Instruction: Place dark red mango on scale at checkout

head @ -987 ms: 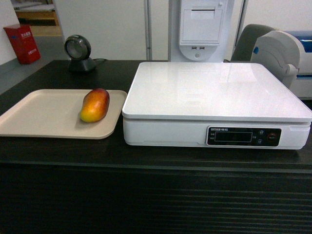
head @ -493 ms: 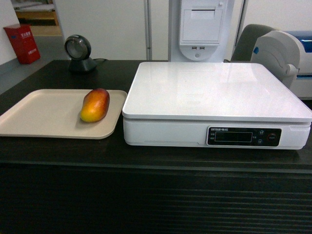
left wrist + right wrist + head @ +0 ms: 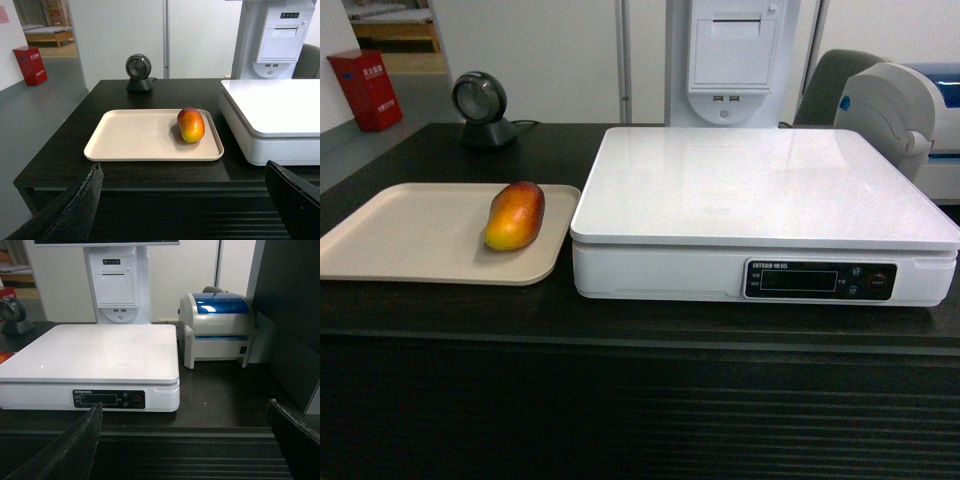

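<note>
- While the dark brown-black checkout bench [image 3: 440, 310] with its ribbed front panel is carrying everything, the oblong dark red mango [image 3: 515, 215] is lying on its side at the right end of a flat beige rectangular tray [image 3: 410, 235], well inside the rim.
- Its long axis is running front to back with a slight lean: the dark red end is pointing away toward the far right, and the yellow-orange end is pointing toward the near edge of the bench.
- Just beside the tray's right edge, the large white flat-topped scale [image 3: 760, 190] is sitting with its black display strip facing forward, and its platform is bare.
- Behind the tray, a small round dark scanner on a stand [image 3: 483, 110] is standing near the back of the bench.
- To the right of the scale, a grey label printer with a blue lid [image 3: 217, 327] is resting.
- The left pincer [image 3: 185, 200] is hanging in front of the bench edge, released, its dark fingers [image 3: 75, 205] spread wide and gripping nothing.
- The right pincer [image 3: 185, 440] is likewise spread wide, its fingers [image 3: 72, 447] framing the scale's front, clear of it.
</note>
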### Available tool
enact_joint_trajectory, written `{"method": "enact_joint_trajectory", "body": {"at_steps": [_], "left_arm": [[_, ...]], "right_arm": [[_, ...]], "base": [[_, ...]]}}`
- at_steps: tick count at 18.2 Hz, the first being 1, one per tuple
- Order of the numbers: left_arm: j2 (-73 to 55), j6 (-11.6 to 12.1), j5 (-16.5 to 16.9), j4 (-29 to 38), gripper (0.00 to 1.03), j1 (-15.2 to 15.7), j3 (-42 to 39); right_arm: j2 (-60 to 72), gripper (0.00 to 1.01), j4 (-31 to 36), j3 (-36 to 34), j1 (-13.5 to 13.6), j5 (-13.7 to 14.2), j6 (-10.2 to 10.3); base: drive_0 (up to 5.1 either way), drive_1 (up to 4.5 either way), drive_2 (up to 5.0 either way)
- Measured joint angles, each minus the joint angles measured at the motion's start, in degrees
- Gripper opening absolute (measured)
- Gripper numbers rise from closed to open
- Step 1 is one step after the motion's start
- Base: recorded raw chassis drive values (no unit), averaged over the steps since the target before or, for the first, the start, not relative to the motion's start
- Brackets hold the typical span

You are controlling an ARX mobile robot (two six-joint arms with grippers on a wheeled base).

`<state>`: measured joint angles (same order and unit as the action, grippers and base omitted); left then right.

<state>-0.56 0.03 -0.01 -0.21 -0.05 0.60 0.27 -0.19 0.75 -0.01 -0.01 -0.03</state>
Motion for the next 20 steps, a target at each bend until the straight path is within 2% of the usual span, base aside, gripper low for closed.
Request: {"method": "enact_joint_trajectory", "body": {"at_steps": [4, 5, 6, 7, 8, 12, 14, 15, 17, 20], "left_arm": [[0.0, -0.1, -0.1, -0.2, 0.98, 0.0, 0.0], [-1.4, -2.0, -3.2, -5.8, 0.98, -1.3, 1.6], [-5.5, -4.3, -4.7, -6.6, 0.98, -2.1, 3.0], [-9.0, -5.2, -4.3, -4.5, 0.98, -1.9, 4.4], [-11.1, -5.8, -3.5, -1.8, 0.98, -1.6, 5.5], [-33.9, -5.3, 7.5, 20.3, 0.98, 4.5, 9.0], [-51.8, -4.3, 10.0, 33.1, 0.98, 4.4, 16.3], [-60.2, -3.7, 11.1, 36.0, 0.98, 3.6, 20.9], [-80.8, -2.5, 12.7, 34.0, 0.98, 1.8, 33.7], [-101.1, 1.3, 11.1, 27.1, 0.98, -0.7, 51.9]], "right_arm": [[0.0, 0.98, 0.0, 0.0, 0.0, 0.0, 0.0], [0.0, 0.98, 0.0, 0.0, 0.0, 0.0, 0.0], [0.0, 0.98, 0.0, 0.0, 0.0, 0.0, 0.0], [0.0, 0.98, 0.0, 0.0, 0.0, 0.0, 0.0], [0.0, 0.98, 0.0, 0.0, 0.0, 0.0, 0.0], [0.0, 0.98, 0.0, 0.0, 0.0, 0.0, 0.0], [0.0, 0.98, 0.0, 0.0, 0.0, 0.0, 0.0], [0.0, 0.98, 0.0, 0.0, 0.0, 0.0, 0.0], [0.0, 0.98, 0.0, 0.0, 0.0, 0.0, 0.0], [0.0, 0.98, 0.0, 0.0, 0.0, 0.0, 0.0]], "base": [[0.0, 0.0, 0.0], [0.0, 0.0, 0.0], [0.0, 0.0, 0.0], [0.0, 0.0, 0.0], [0.0, 0.0, 0.0], [0.0, 0.0, 0.0], [0.0, 0.0, 0.0], [0.0, 0.0, 0.0], [0.0, 0.0, 0.0], [0.0, 0.0, 0.0]]}}
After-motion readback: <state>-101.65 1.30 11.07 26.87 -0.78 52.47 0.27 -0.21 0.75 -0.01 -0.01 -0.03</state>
